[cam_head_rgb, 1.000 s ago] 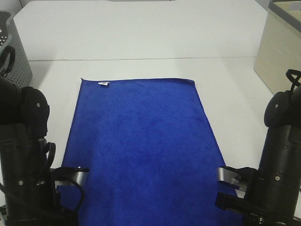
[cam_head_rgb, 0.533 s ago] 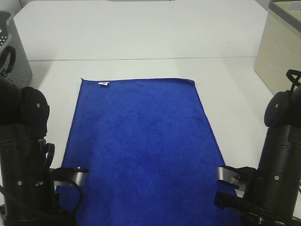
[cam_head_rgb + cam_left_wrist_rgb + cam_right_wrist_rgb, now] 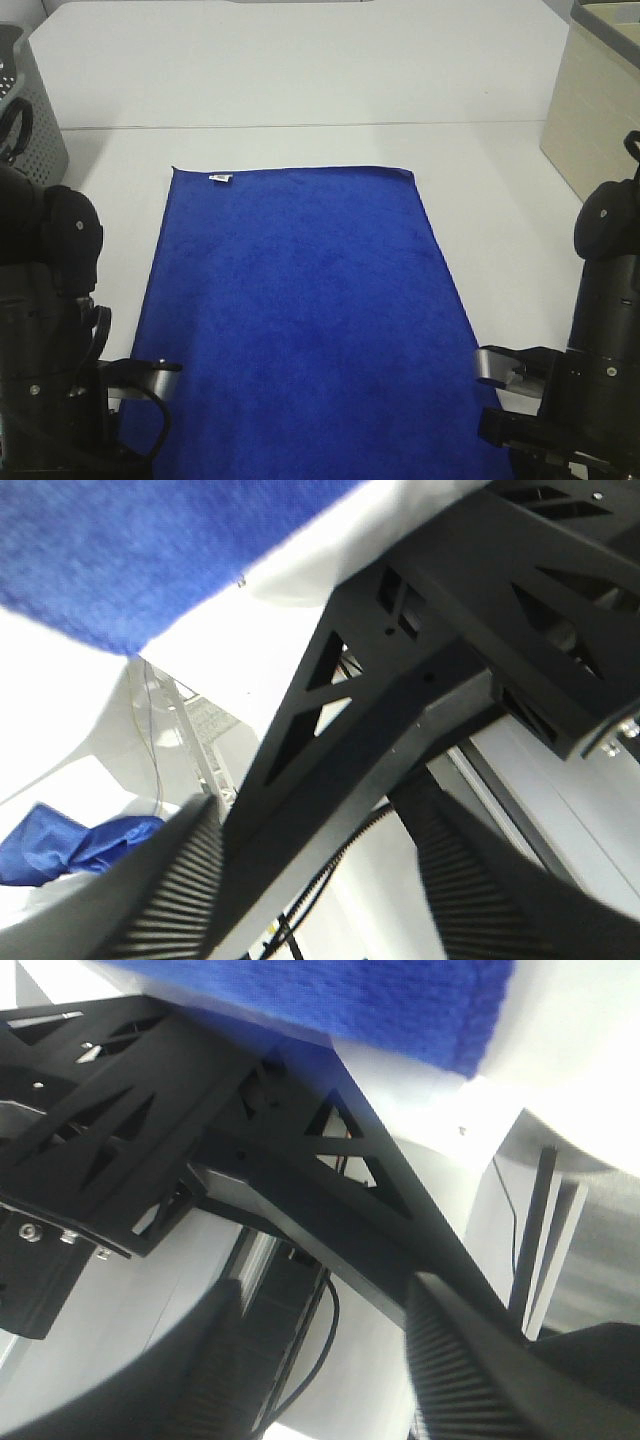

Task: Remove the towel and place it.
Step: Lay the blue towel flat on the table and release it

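The royal-blue towel (image 3: 300, 310) lies flat on the white table (image 3: 300, 80), with its small white tag (image 3: 220, 178) at the far left corner. My left gripper (image 3: 145, 372) sits at the towel's near left corner and my right gripper (image 3: 500, 365) at its near right corner. In the left wrist view the towel's edge (image 3: 130, 550) lies beyond the left gripper (image 3: 310, 815), whose ribbed fingers (image 3: 185, 885) stand apart with nothing between them. The right wrist view shows the towel's hem (image 3: 380, 1010) past the open, empty right gripper (image 3: 320, 1305).
A grey perforated basket (image 3: 25, 110) stands at the far left and a beige box (image 3: 600, 110) at the far right. Black frame struts (image 3: 420, 680) run below the table's front edge. A crumpled blue cloth (image 3: 70, 845) lies lower down in the left wrist view.
Both arms have moved only slightly, the right one shifting a little outward. The towel lies as before.
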Robot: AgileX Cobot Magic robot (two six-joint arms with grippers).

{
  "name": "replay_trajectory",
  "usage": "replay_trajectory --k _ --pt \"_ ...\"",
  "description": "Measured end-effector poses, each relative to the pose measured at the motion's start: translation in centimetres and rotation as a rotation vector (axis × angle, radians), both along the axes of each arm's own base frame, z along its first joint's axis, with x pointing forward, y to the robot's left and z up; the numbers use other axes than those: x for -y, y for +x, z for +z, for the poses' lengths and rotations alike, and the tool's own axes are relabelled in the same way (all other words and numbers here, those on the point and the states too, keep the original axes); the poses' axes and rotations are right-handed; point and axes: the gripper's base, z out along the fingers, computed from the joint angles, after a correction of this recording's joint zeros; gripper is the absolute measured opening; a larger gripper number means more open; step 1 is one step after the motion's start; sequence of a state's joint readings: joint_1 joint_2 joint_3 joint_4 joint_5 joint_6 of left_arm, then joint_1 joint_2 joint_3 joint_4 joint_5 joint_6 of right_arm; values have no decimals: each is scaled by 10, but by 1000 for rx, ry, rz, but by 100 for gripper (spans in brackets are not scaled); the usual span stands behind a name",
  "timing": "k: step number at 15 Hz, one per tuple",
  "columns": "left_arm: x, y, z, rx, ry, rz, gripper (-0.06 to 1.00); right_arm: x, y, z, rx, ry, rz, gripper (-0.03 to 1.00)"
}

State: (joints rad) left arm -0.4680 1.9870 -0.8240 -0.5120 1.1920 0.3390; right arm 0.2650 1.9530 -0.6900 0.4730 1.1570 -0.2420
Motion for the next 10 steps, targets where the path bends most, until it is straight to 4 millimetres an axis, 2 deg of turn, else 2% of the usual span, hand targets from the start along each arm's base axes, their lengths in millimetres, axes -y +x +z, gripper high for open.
replay_trajectory --k 2,5,6,10 --pt "0 0 1 -6 -2 -1 61 0 1 8 37 10 -1 57" --pt "7 14 7 41 -24 1 61 -1 5 22 95 31 5 58" --pt "14 28 22 117 -55 14 61 -6 25 45 228 59 13 58" --pt "22 61 57 306 -36 3 61 -9 72 105 552 -3 -15 58"
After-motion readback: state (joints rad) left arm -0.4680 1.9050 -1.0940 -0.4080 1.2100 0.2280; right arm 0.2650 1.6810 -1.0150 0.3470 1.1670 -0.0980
